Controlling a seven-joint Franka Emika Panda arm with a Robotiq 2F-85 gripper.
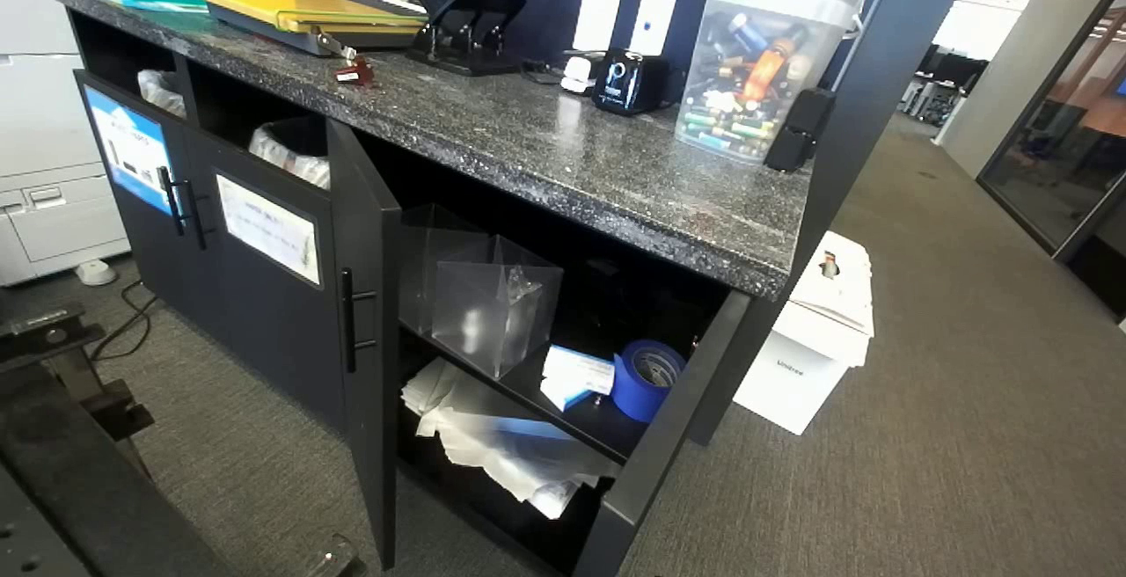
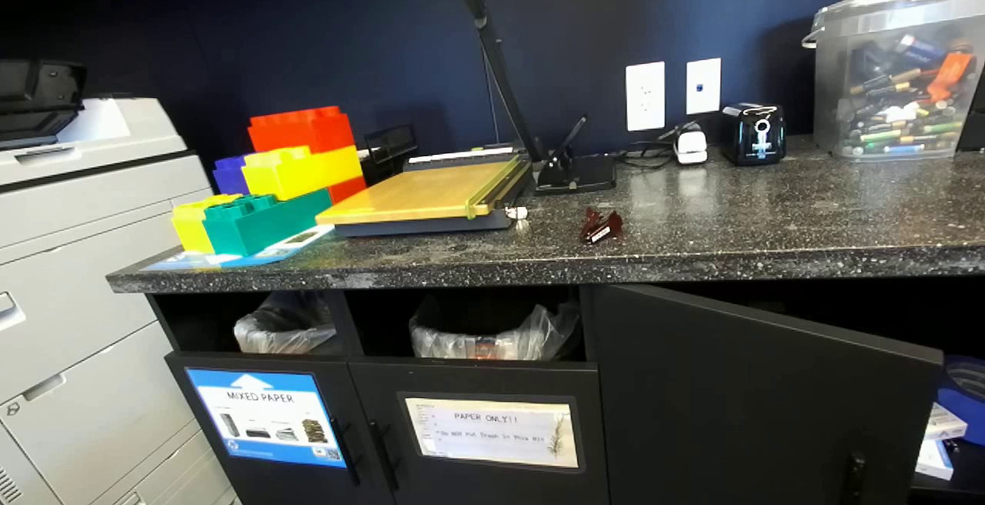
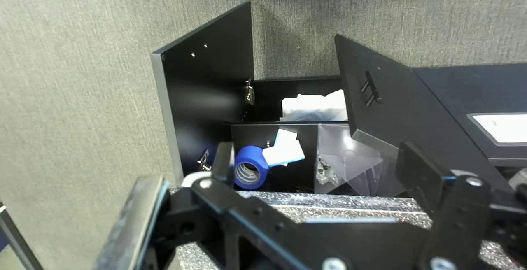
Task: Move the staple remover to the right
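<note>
The staple remover [image 1: 354, 74] is a small dark red, glossy piece with a white label. It lies near the front edge of the speckled dark counter [image 1: 528, 128]. It also shows in an exterior view [image 2: 601, 226], to the right of the yellow paper cutter. I cannot make it out in the wrist view. My gripper [image 3: 319, 157] shows only in the wrist view. Its two fingers are wide apart with nothing between them. It hangs over the counter's front edge, above the open cupboard, apart from the staple remover.
The paper cutter [image 2: 423, 191] and toy blocks [image 2: 265, 220] stand left of the staple remover. A black stand [image 2: 577, 170], a black sharpener [image 2: 754, 134] and a clear bucket [image 2: 896, 89] stand behind and right. Below, open cupboard doors [image 3: 210, 76] jut out; blue tape [image 3: 251, 157] lies inside.
</note>
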